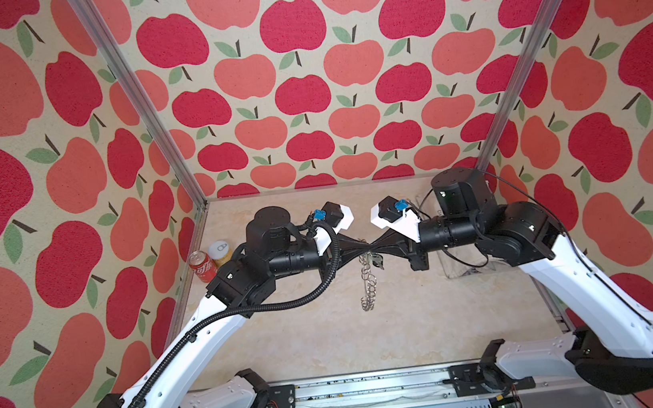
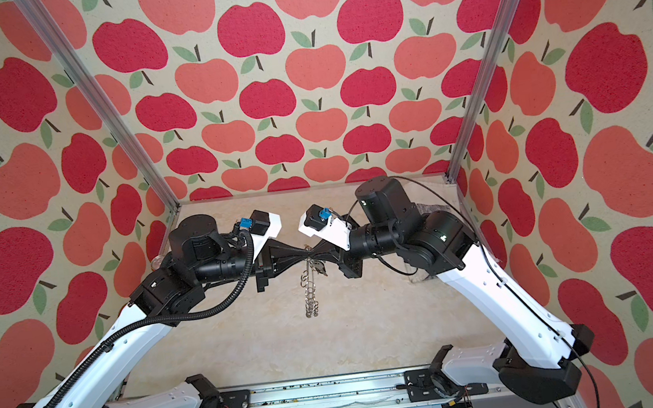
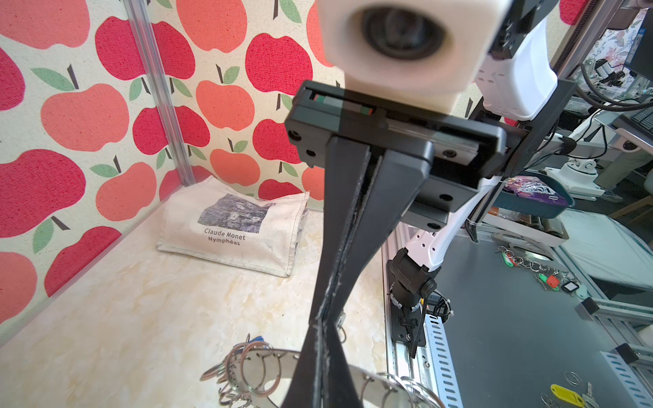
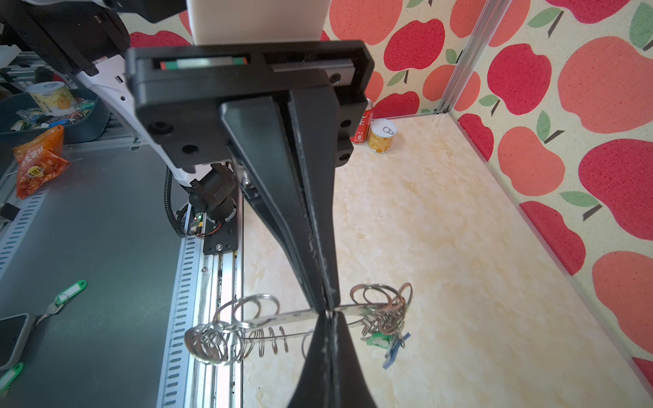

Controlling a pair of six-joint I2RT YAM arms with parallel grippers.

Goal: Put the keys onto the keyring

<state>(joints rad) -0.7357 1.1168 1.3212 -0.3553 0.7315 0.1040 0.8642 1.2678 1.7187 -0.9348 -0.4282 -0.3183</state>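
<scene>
Your left fingers and your right fingers are both clenched, tip against tip, and both grasp the thin rim of the keyring at almost the same spot. The disc is held in the air between the two arms and hangs down from this spot, it seems clear of the desk. Its wire rings stand loose around the edge. A blue tag hangs among the rings at one side, but you cannot tell if its key is already threaded. The key with the black head I cannot find with certainty. The risk is in this double pinch: the metal is flat and smooth and all the weight is under one point. If one arm pulls or turns and the other does not follow, the disc can pivot or slip out and fall on the desk. The tips are also so close that a small move can push one pair against the other. The two cans in the far corner are well apart and no danger.
</scene>
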